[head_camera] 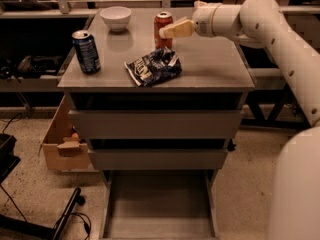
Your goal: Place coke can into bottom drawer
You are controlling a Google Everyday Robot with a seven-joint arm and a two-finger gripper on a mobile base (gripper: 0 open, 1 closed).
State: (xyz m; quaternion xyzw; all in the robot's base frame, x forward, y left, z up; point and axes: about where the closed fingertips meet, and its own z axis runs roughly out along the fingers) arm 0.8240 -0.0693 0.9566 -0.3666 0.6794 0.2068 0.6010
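The red coke can (162, 28) stands upright at the back middle of the grey cabinet top (210, 66). My gripper (171, 31) reaches in from the right on the white arm and is level with the can, its tip overlapping the can's middle in view; whether it touches the can I cannot tell. The bottom drawer (159, 200) is pulled out at the cabinet's foot, its flat grey floor bare. The two upper drawers are pushed in.
A dark blue can (86, 51) stands at the left of the top. A white bowl (116, 18) sits at the back left. A dark chip bag (152, 66) lies in front of the coke can. A cardboard box (59, 146) sits on the floor left of the cabinet.
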